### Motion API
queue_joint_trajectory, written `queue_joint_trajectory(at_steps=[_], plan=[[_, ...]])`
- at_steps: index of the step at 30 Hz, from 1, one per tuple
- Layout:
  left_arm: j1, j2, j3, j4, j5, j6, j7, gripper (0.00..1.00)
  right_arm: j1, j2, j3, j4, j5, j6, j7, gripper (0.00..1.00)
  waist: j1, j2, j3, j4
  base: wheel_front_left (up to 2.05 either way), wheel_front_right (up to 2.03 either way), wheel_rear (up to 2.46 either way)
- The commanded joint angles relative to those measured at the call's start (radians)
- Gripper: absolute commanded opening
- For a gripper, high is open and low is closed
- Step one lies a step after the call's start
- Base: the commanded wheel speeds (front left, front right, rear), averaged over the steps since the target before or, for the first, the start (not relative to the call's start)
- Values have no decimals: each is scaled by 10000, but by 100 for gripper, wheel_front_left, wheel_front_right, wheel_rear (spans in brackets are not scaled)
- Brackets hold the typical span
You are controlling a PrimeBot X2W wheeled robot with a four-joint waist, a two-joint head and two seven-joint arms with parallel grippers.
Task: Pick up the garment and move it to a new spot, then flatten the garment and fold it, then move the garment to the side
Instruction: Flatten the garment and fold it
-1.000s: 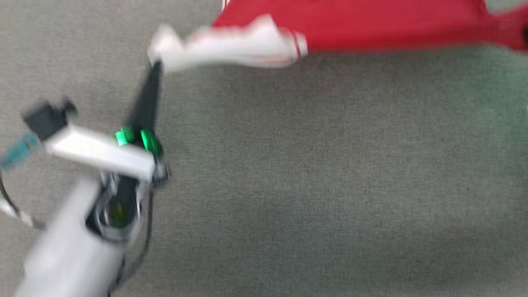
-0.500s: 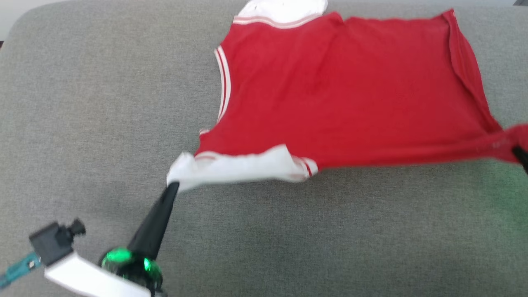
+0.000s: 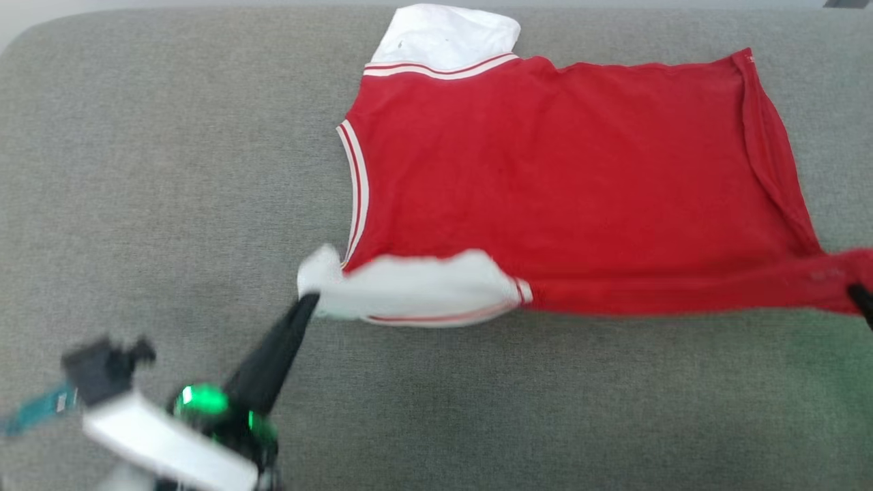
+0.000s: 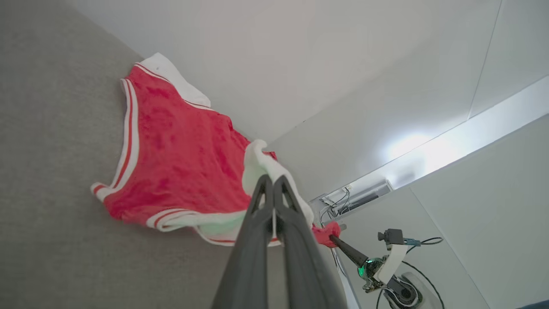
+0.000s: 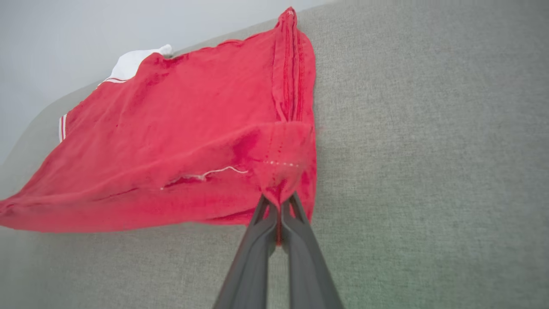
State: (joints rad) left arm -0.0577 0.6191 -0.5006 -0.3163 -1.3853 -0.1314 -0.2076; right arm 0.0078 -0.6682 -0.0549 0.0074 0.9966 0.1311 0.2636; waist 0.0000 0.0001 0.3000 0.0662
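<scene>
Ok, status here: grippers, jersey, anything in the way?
Left gripper shut on jersey, white corner. Right gripper shut on red corner. Jersey spread on grey cushion. Nothing seen in the way.

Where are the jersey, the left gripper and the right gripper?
red jersey (image 3: 545, 184): head view, middle of its red body
left gripper (image 4: 272, 180): left wrist view, fingertips shut on a white corner
right gripper (image 5: 279, 201): right wrist view, fingertips shut on a red corner
</scene>
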Motion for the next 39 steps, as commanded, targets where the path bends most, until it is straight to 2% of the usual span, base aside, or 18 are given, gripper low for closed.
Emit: queue_joint_trajectory(at_steps=[1,8,13,19,25,26,27,28,29,35,39], plan=[[-572,15,-58,330,-59,21,231,0,-430,129,-42,34,-203,-6,224,0,0,-1,60,-56,0,0,0],[-3555,-698,-289,2422,-763,16,1142,0,-2707,860,477,1154,-897,-6,1161,0,0,-1,518,-379,0,0,0],[-5020,-1068,-558,4404,-821,16,1590,0,-3857,989,1031,2222,-1387,-7,1351,0,0,-1,977,-505,0,0,0],[-6011,-1359,-849,6048,-688,16,1582,0,-4783,1065,1705,3058,-1408,-7,963,0,0,-1,1465,-679,0,0,0],[-6392,-1248,-1262,6931,-411,16,1490,0,-5239,1103,2367,3643,-1325,-7,614,0,0,-1,1567,-737,0,0,0],[-6467,-1210,-1372,7027,-285,16,1437,31,-5294,1073,2484,3733,-1311,-7,507,9,0,-1,1554,-727,0,0,0],[-6550,-1183,-1442,7119,-206,16,1389,82,-5317,1024,2602,3787,-1334,-7,377,39,0,-1,1516,-707,0,0,0],[-6656,-1119,-1543,7146,-69,16,1342,100,-5328,973,2711,3833,-1340,-7,261,84,0,-1,1473,-685,0,0,0],[-6772,-1004,-1670,7198,143,16,1295,100,-5349,931,2797,3875,-1319,-7,145,100,0,-1,1415,-673,0,0,0],[-7502,9,-2785,7177,1803,16,1411,100,-5100,587,3152,3836,-1166,-7,-356,100,0,-1,958,-556,0,0,0],[-7675,617,-3499,6706,2295,267,2786,100,-4911,446,3231,3643,-1057,-7,-579,100,0,-1,651,-517,0,0,0]])
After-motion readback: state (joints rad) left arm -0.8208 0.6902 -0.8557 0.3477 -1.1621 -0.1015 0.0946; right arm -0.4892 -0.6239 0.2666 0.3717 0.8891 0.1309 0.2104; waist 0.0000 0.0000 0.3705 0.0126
